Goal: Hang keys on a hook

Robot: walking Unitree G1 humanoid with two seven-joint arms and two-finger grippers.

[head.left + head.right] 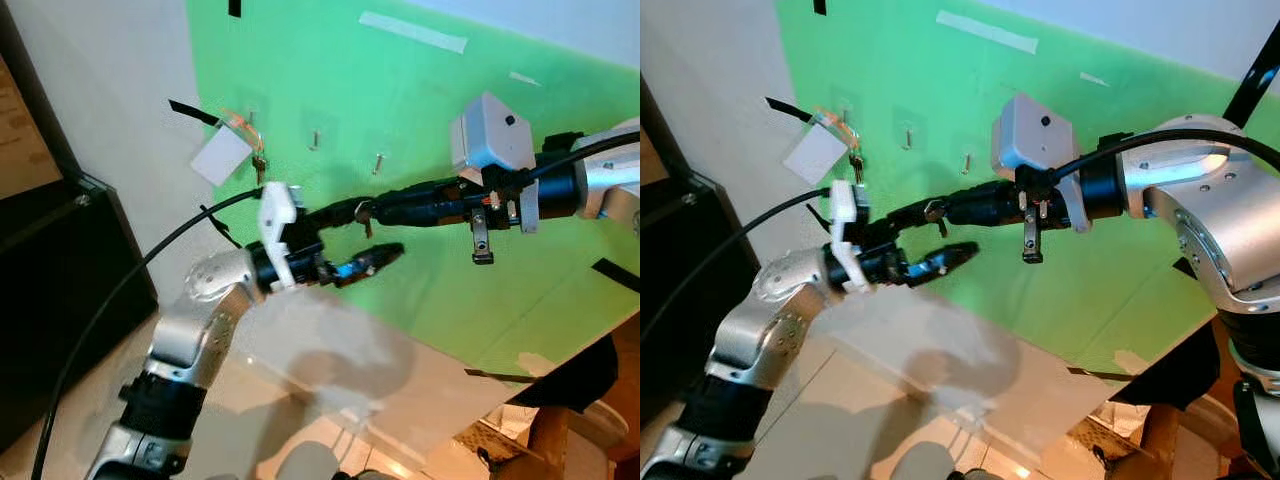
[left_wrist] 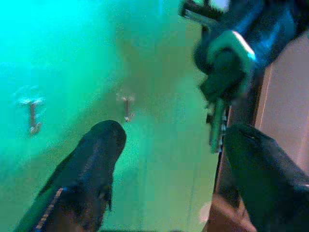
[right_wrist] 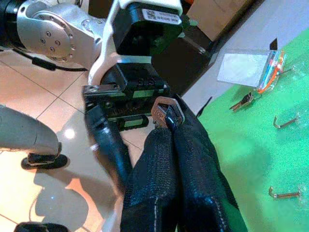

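Hooks on green board (image 1: 430,290): three, one holding keys. Right gripper (image 3: 166,113) pinches one key (image 3: 164,108); left gripper (image 2: 169,145) spread, empty.

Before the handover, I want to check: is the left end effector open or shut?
Open. The left end effector has its two black fingers spread apart, with the key hanging between them.

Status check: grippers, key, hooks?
Right gripper shut on key. Left gripper open just below. Two hooks free; third holds a card and keys.
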